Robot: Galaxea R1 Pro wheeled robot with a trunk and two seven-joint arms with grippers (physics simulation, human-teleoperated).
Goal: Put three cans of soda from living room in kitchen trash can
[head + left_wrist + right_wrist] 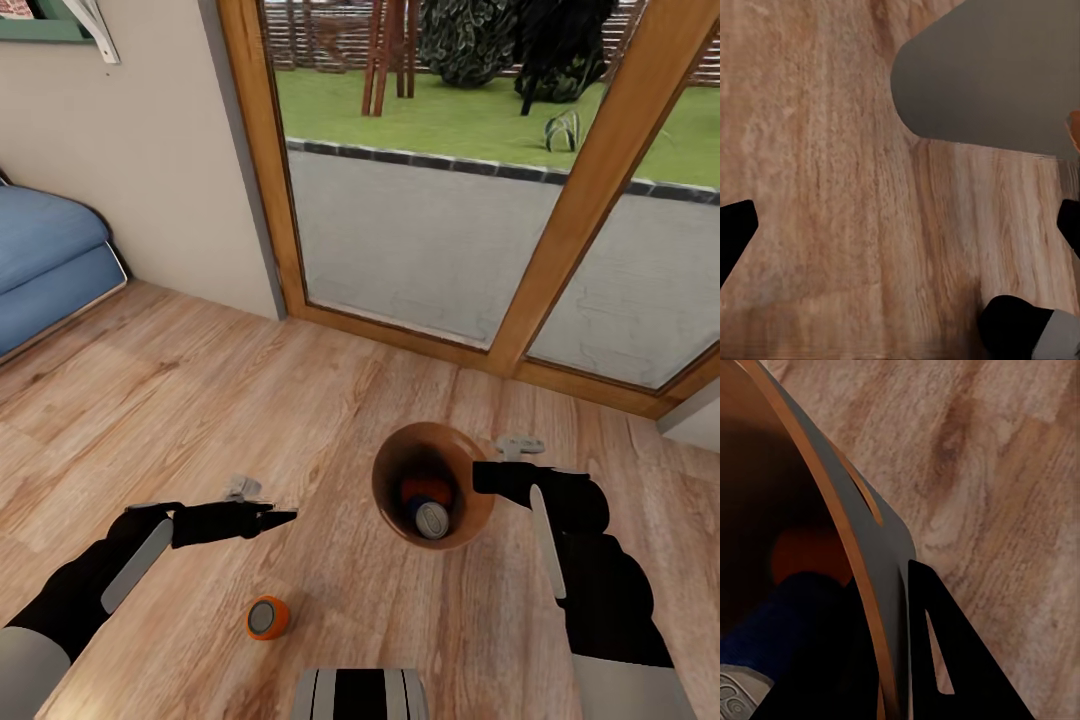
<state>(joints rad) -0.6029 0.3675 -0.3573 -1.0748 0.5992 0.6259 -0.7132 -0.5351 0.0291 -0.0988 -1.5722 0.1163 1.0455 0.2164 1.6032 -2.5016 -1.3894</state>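
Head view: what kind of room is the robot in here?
Most likely a living room: a light wood plank floor, part of a blue sofa by the wall, and big wood-framed glass doors looking onto a patio and lawn.

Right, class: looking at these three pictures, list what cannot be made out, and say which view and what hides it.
- Head view: the orange soda can in the round brown bin is mostly covered by the dark blue can.
- Right wrist view: shadow hides the far side of the bin's inside.
- Head view: the orange can lying on the wood floor shows its grey top; any label faces away.
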